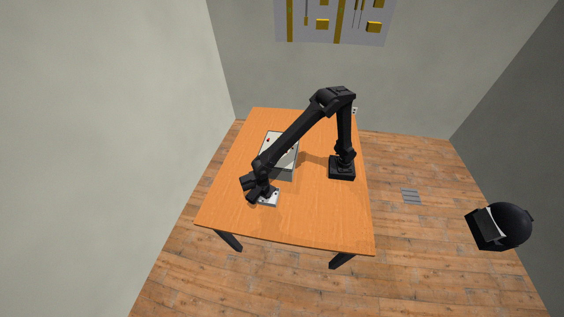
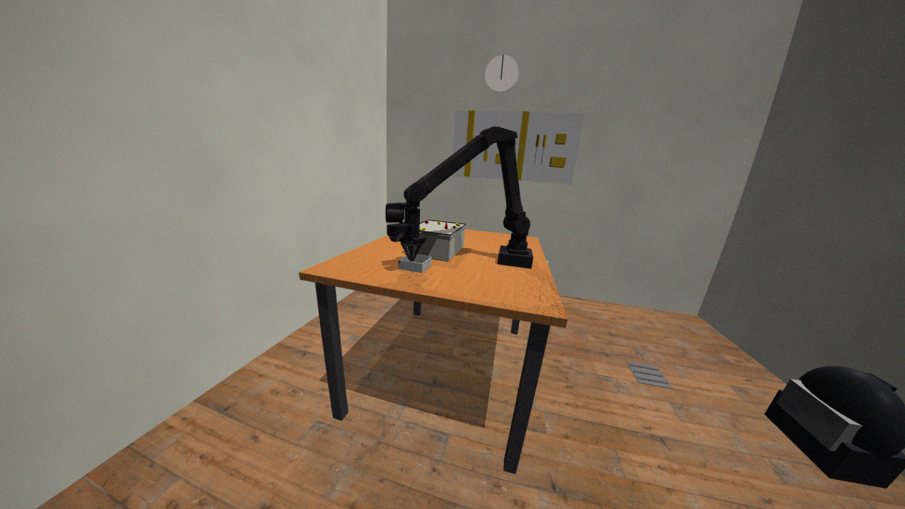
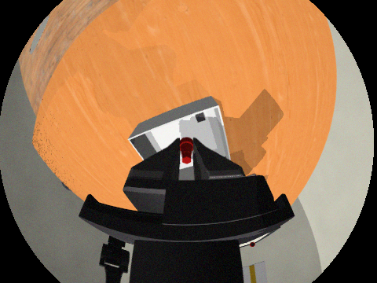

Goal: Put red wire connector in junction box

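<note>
My black parallel gripper (image 3: pixel 187 154) is nearly closed, its two fingers pinched on a small red cone-shaped wire connector (image 3: pixel 185 150), which sits between the tips and shows plainly in the wrist view. I hang nose-down over the small open grey steel junction box (image 3: pixel 206 128), a shallow square tray with pale inner walls and a dark mark near one corner of its floor. In the exterior view my fingertips (image 2: pixel 412 255) reach down to about the level of the box's rim (image 2: pixel 422 264); whether the connector touches the box floor I cannot tell. In the top view my wrist covers the left part of the box (image 1: pixel 272 200), and only its right wall and a strip of its floor show. The box rests on the orange wooden table (image 1: pixel 315 204) just in front of the grey tool case (image 1: pixel 284 170), close to it but apart. On the case's pale flat lid (image 2: pixel 442 226) a few more small connectors, red and yellow, lie scattered. My black jointed arm (image 1: pixel 299 126) stretches over that lid from its base (image 1: pixel 342 167), which is fixed on the table to the right of the case.
</note>
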### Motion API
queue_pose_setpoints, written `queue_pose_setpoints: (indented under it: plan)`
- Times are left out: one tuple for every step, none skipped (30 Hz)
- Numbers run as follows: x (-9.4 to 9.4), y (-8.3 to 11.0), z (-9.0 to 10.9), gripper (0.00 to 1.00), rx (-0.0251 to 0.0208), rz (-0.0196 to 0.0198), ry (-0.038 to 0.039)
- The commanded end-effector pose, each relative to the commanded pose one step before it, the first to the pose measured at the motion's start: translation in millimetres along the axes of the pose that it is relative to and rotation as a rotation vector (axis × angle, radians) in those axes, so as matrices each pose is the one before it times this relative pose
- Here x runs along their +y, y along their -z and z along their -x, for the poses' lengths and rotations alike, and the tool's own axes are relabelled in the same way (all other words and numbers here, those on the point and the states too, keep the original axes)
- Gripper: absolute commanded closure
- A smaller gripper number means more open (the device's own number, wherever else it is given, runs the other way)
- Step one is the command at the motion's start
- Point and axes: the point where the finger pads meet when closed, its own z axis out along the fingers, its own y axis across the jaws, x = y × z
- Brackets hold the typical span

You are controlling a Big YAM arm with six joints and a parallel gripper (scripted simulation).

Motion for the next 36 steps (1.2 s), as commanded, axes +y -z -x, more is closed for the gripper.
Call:
queue_pose_setpoints:
  plan:
    - [-3.23,-15.05,-3.92,0.90,0.00930,0.00089,-0.00533]
    - [0.00,-1.28,-0.03,0.90,0.00002,0.00002,0.00017]
    - [0.03,-1.15,-0.02,0.90,0.00002,0.00001,0.00022]
    - [0.05,-1.02,0.00,0.90,0.00002,0.00001,0.00027]
    - [0.07,-0.89,0.02,0.90,0.00002,0.00001,0.00031]
    - [0.08,-0.78,0.03,0.90,0.00001,0.00001,0.00033]
    - [0.09,-0.67,0.04,0.90,0.00001,0.00001,0.00033]
    - [0.07,-0.56,0.03,0.90,0.00001,0.00001,0.00029]
    - [0.00,0.00,0.00,0.90,0.00000,0.00000,0.00000]
    - [0.00,0.00,0.00,0.90,0.00000,0.00000,0.00000]
    - [0.06,-0.46,0.02,0.90,0.00001,0.00001,0.00025]
    - [0.05,-0.37,0.02,0.90,0.00001,0.00001,0.00021]
    - [0.04,-0.28,0.01,0.90,0.00001,0.00001,0.00018]
    - [0.03,-0.21,0.01,0.90,0.00001,0.00001,0.00015]
    - [0.03,-0.14,0.01,0.90,0.00001,0.00001,0.00013]
    - [0.02,-0.09,0.01,0.90,0.00001,0.00000,0.00011]
    - [0.03,-0.05,-0.01,0.90,0.00006,0.00004,0.00009]
    - [0.05,-0.02,-0.05,0.90,0.00025,0.00017,0.00008]
    - [0.07,0.00,-0.08,0.90,0.00033,0.00022,0.00007]
    - [0.06,0.00,-0.07,0.90,0.00029,0.00020,0.00006]
    - [0.05,0.00,-0.06,0.90,0.00025,0.00017,0.00005]
    - [0.04,0.00,-0.05,0.90,0.00021,0.00014,0.00005]
    - [0.04,0.00,-0.04,0.90,0.00018,0.00012,0.00004]
    - [0.03,0.00,-0.03,0.90,0.00015,0.00010,0.00003]
    - [0.03,0.00,-0.03,0.90,0.00013,0.00009,0.00003]
    - [0.00,0.00,0.00,0.90,0.00000,0.00000,0.00000]
    - [0.00,0.00,0.00,0.90,0.00000,0.00000,0.00000]
    - [0.02,0.00,-0.03,0.90,0.00011,0.00007,0.00002]
    - [0.02,0.00,-0.02,0.90,0.00009,0.00006,0.00002]
    - [0.02,0.00,-0.02,0.90,0.00008,0.00005,0.00002]
    - [0.01,0.00,-0.02,0.90,0.00007,0.00005,0.00001]
    - [0.01,0.00,-0.01,0.90,0.00006,0.00004,0.00001]
    - [0.01,0.00,-0.01,0.90,0.00005,0.00003,0.00001]
    - [0.01,0.00,-0.01,0.90,0.00004,0.00003,0.00001]
    - [0.01,0.00,-0.01,0.90,0.00004,0.00002,0.00001]
    - [0.01,0.00,-0.01,0.90,0.00003,0.00002,0.00001]
